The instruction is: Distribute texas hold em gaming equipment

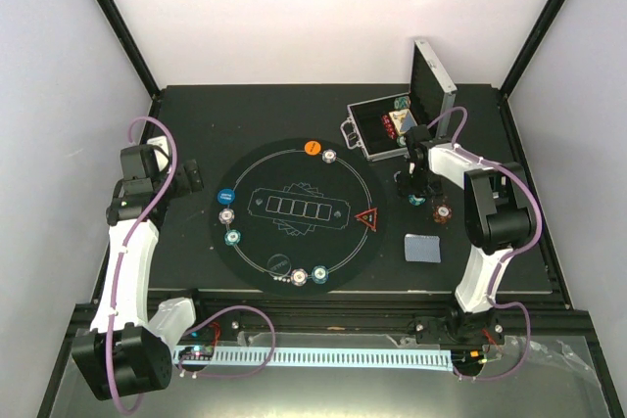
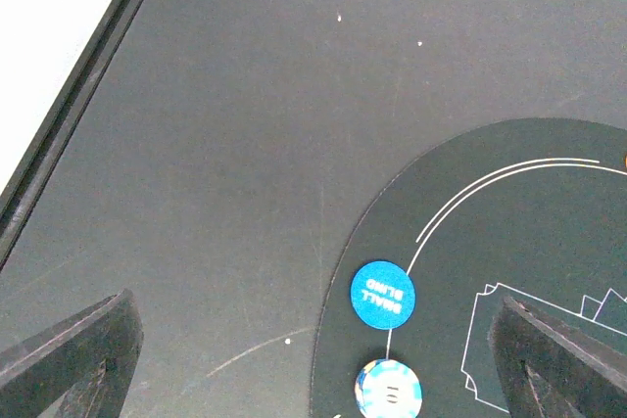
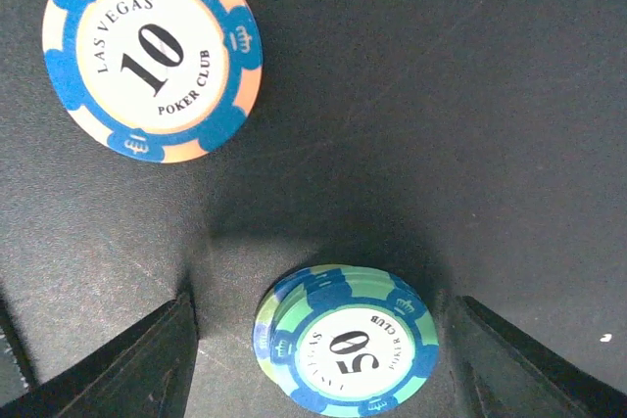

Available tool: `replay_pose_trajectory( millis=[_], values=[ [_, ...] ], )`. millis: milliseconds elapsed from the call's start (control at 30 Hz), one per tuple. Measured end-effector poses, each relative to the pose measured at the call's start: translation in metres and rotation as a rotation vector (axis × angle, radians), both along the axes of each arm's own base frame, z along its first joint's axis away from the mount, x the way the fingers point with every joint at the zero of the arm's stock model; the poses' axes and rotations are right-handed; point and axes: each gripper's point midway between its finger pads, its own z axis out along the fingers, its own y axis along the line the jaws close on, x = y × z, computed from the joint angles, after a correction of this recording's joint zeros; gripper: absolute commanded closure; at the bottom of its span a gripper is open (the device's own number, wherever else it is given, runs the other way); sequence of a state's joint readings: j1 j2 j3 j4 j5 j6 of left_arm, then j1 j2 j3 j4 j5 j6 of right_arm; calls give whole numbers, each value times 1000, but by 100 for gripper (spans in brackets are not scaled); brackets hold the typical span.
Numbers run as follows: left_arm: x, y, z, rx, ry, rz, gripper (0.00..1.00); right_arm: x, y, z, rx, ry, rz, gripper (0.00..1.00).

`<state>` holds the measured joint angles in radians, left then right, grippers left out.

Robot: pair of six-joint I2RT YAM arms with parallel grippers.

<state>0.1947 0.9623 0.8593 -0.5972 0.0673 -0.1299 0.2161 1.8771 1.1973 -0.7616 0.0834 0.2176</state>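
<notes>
In the right wrist view a short stack of green-and-blue "50" poker chips [image 3: 343,348] lies on the black table between my right gripper's fingers [image 3: 147,364]. The right gripper [image 3: 321,312] is open, with a gap on each side of the stack. An orange-and-blue "10" chip [image 3: 152,51] lies beyond it. From above, the right gripper [image 1: 415,191] points down just right of the round mat [image 1: 257,252]. My left gripper [image 2: 313,379] is open and empty over the mat's left edge, near the blue "small blind" disc [image 2: 382,294] and a pale blue chip [image 2: 390,391].
The open silver case [image 1: 384,127] stands at the back right. A grey-blue card deck [image 1: 422,247] lies near the right arm. On the mat are an orange disc [image 1: 312,147], a red triangle [image 1: 368,219] and chips around its rim [image 1: 319,276].
</notes>
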Motion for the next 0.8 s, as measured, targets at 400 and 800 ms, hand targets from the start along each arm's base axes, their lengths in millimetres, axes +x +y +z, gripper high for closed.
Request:
replay_pose_trajectory(
  millis=[400,800],
  values=[
    [0,0,0,-1,0,-2,1,-1,3,-1,18,7,0,47],
    [0,-3,0,-3,-1,-9,1,-6,-1,-2,15,-8,-32,42]
  ],
)
